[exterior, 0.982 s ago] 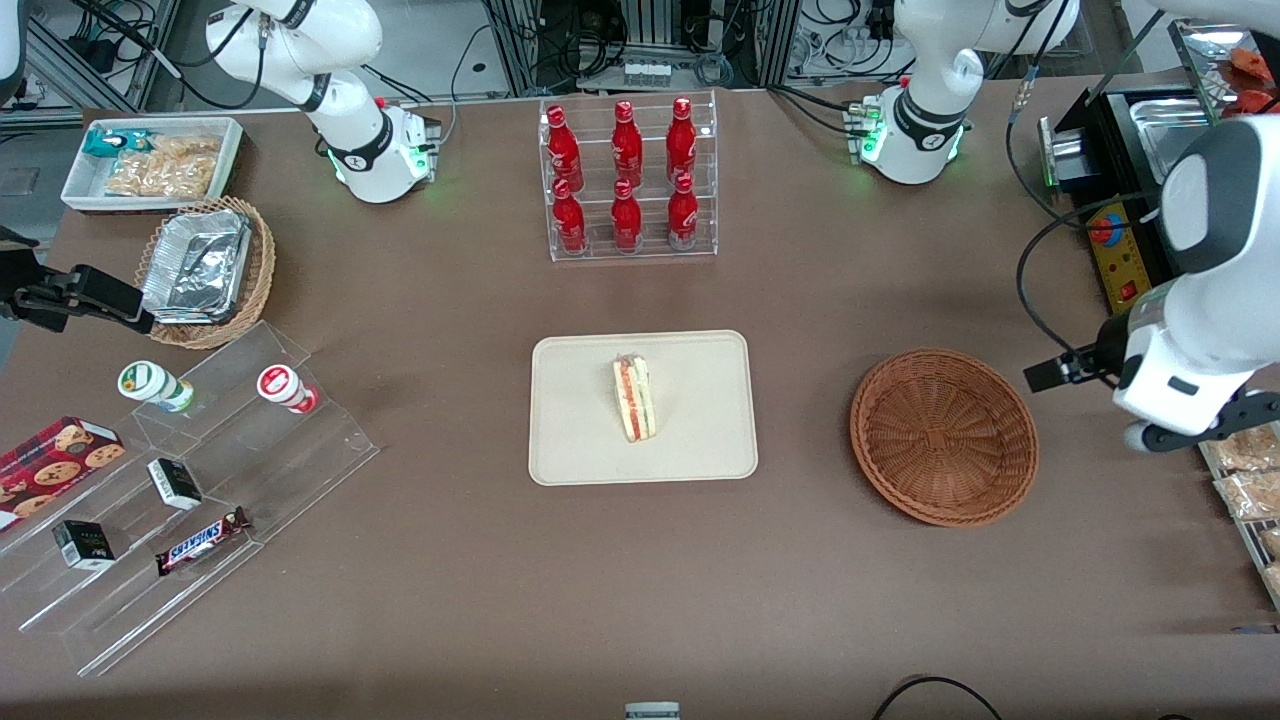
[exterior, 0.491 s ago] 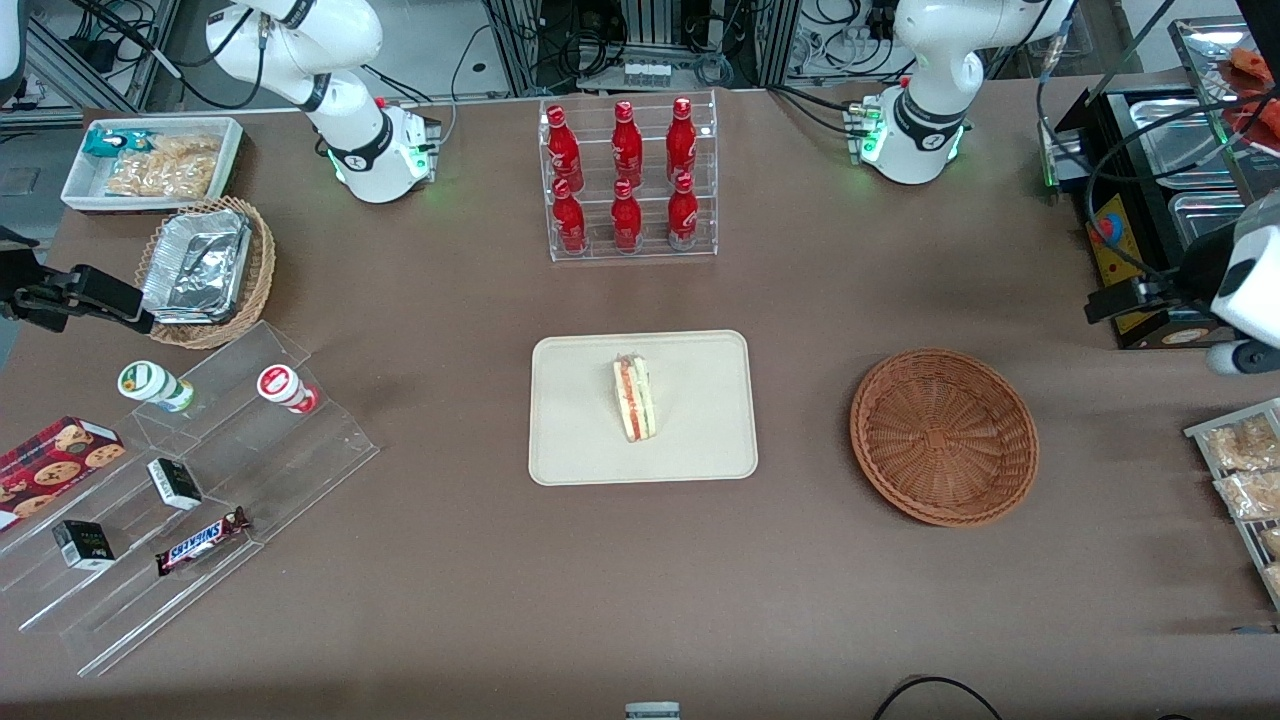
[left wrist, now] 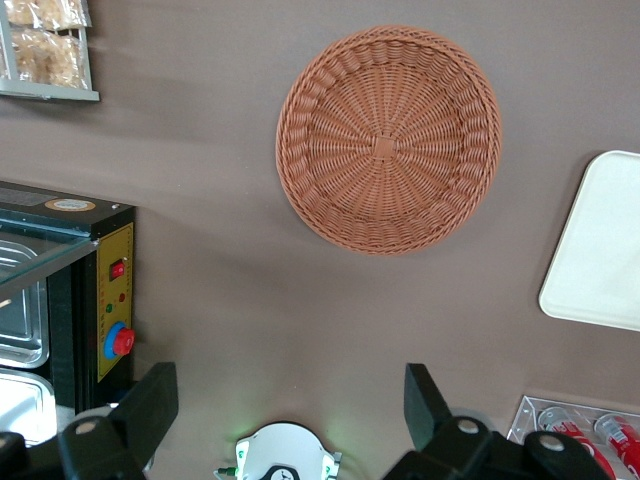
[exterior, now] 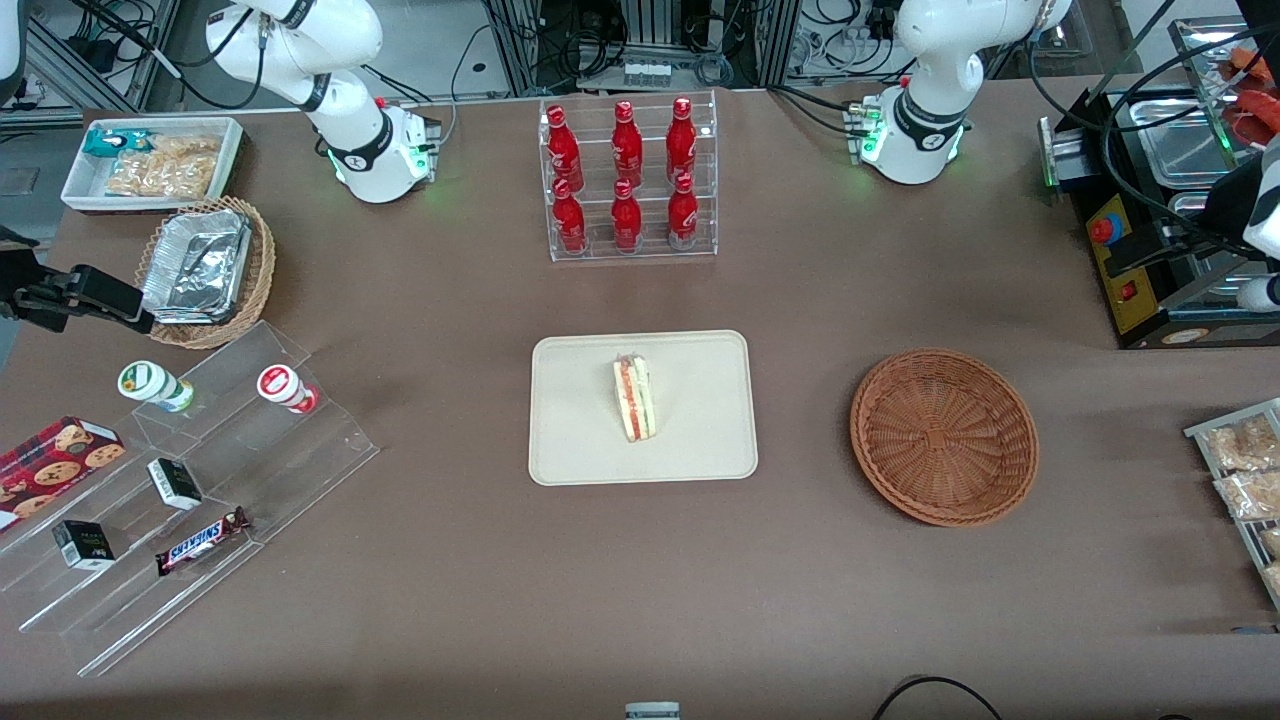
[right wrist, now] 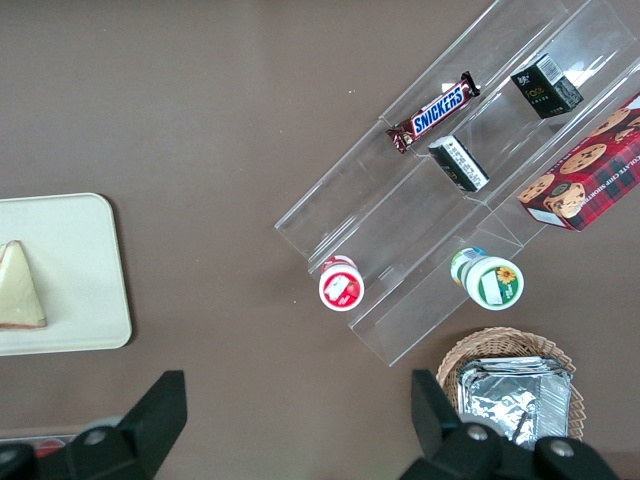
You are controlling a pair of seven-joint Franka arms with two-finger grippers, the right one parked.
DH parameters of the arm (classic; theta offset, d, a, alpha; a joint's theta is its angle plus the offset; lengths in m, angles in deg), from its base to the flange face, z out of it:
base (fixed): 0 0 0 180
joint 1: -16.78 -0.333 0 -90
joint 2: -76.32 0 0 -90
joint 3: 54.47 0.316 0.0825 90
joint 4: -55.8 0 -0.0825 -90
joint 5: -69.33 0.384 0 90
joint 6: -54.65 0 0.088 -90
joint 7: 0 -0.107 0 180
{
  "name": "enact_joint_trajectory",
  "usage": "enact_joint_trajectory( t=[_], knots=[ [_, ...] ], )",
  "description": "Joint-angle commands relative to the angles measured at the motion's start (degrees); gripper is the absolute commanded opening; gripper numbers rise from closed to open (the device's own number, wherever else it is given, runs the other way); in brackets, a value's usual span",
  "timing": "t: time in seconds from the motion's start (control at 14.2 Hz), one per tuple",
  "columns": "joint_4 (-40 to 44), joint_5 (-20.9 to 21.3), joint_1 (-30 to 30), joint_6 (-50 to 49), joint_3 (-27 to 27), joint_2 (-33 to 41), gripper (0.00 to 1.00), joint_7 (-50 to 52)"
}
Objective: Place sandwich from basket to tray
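The sandwich lies on the beige tray in the middle of the table, its red and green filling edge showing; it also shows in the right wrist view. The reddish-brown basket stands beside the tray toward the working arm's end and has nothing in it; the left wrist view looks down on it. My left gripper is open and holds nothing. It hangs high above the black appliance at the working arm's end of the table, well away from the basket and the tray.
A clear rack of red bottles stands farther from the camera than the tray. A black appliance with metal pans and a tray of snack packets sit at the working arm's end. Acrylic steps with snacks and a tan foil basket sit toward the parked arm's end.
My left arm has moved away from beside the basket, rising and drawing back over the black appliance. The sandwich, tray and basket have not moved.
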Motion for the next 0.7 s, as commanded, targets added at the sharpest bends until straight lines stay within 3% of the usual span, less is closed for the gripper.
enact_joint_trajectory(
  t=[0.0, 0.63],
  knots=[
    [-1.3, 0.3, -1.1, 0.2, -5.4, 0.9, 1.00, 0.5],
    [-1.2, 0.3, -1.1, 0.2, -5.1, 1.2, 1.00, 0.1]
  ],
)
